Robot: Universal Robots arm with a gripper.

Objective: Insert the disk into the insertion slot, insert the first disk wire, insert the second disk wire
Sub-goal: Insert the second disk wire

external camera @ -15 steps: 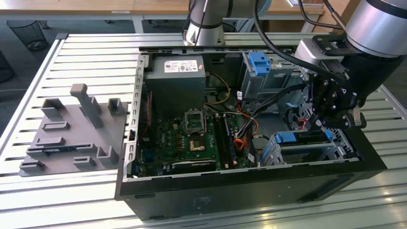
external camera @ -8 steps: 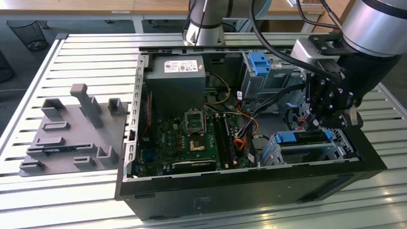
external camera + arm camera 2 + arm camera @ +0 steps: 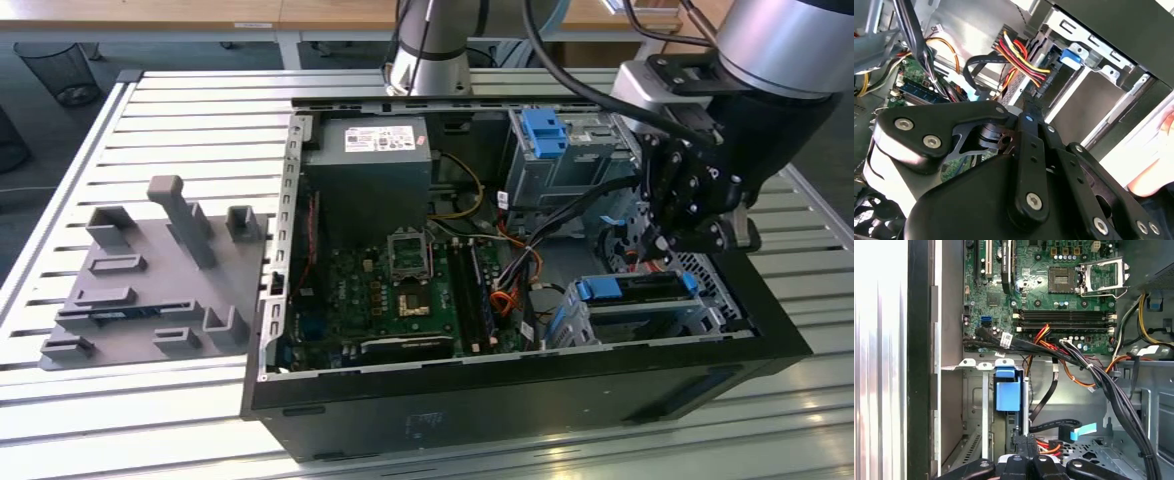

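Note:
The disk (image 3: 638, 290), black in a blue carrier, lies in the insertion slot (image 3: 710, 272), the low perforated cage at the open computer case's near corner on the exterior view's right. Its blue handle (image 3: 1007, 392) shows in the first wrist view, and a blue part (image 3: 1071, 57) in the second. My gripper (image 3: 663, 245) hangs just behind the disk's rear end. Its fingers (image 3: 1029, 107) stand close together on the black plug of a red, yellow and black disk wire (image 3: 1021, 57). A black flat wire with a light blue plug (image 3: 1081, 431) lies loose beside the slot.
Thick black cable bundles (image 3: 1104, 385) cross the case above the slot. The green motherboard (image 3: 400, 290) and grey power supply (image 3: 367, 170) fill the case's other half. A taller grey bay with a blue tab (image 3: 545, 135) stands behind. A grey fixture board (image 3: 147, 290) lies at the exterior view's left.

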